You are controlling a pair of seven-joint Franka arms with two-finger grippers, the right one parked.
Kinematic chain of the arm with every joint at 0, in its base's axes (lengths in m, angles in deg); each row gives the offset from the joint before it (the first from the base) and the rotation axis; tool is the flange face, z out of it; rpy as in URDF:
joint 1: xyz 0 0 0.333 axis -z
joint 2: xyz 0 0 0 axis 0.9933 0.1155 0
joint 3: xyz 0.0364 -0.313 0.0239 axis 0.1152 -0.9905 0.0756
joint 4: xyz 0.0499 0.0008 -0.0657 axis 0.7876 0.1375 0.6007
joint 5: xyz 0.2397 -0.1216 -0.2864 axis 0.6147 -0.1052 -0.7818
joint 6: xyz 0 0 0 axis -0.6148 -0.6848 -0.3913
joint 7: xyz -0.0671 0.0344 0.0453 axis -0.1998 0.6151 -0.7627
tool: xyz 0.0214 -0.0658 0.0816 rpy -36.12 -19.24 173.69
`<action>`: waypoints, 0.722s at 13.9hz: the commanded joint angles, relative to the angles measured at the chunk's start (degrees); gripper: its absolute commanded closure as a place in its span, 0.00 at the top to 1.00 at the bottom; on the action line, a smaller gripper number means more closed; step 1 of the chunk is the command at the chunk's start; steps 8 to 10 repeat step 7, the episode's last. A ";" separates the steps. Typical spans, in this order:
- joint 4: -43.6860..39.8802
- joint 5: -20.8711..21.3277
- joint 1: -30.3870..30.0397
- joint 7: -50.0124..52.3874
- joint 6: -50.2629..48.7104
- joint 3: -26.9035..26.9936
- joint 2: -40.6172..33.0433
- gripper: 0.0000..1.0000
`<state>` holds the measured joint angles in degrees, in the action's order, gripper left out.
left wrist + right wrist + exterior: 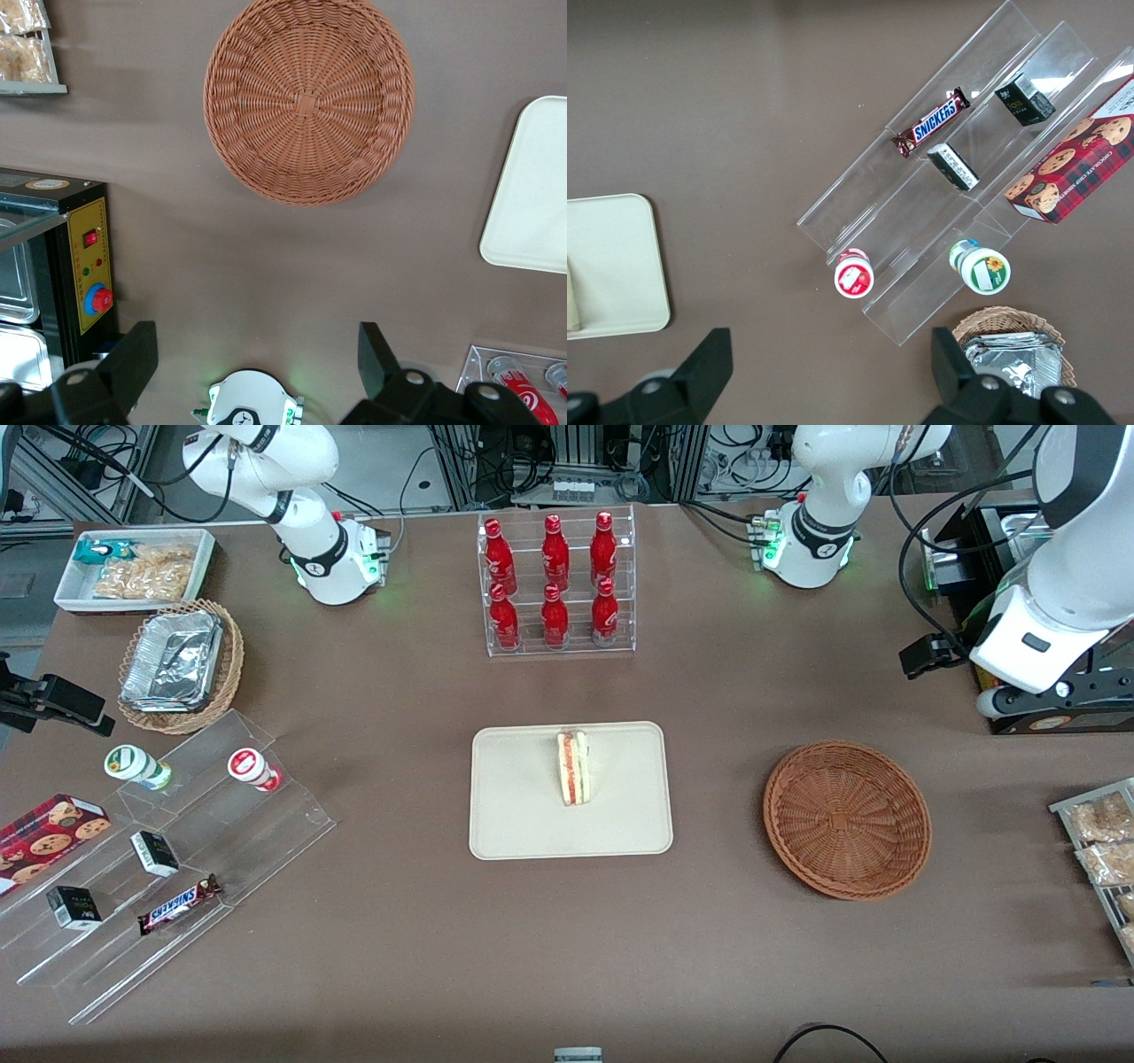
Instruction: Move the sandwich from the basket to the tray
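Observation:
The sandwich (574, 767), a white bread wedge with red and green layers, stands on its edge on the beige tray (514, 815), near the tray's middle. The reddish-brown wicker basket (846, 819) is empty and sits beside the tray, toward the working arm's end of the table. It also shows in the left wrist view (308, 99), with a corner of the tray (532, 195). My left gripper (1032, 695) is raised above the table, farther from the front camera than the basket. In the wrist view the gripper (255, 350) is open and empty, and its fingers (137, 350) stand wide apart.
A clear rack of red bottles (555, 584) stands farther from the front camera than the tray. A black control box (80, 266) with a red button sits under the working arm. Bagged snacks (1103, 841) lie at that end. A stepped acrylic shelf (177, 850) and a foil-container basket (177, 664) are toward the parked arm's end.

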<state>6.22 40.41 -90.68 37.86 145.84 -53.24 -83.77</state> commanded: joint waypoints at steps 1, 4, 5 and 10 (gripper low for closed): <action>0.43 -1.23 -1.12 -4.09 0.63 0.02 -1.10 1.00; -3.34 -2.38 -1.38 -4.37 -0.25 -0.07 1.00 1.00; -3.61 -2.38 -1.47 -4.46 -0.34 -0.07 1.36 1.00; -3.00 -2.29 -1.21 -4.81 -0.25 -0.07 1.36 1.00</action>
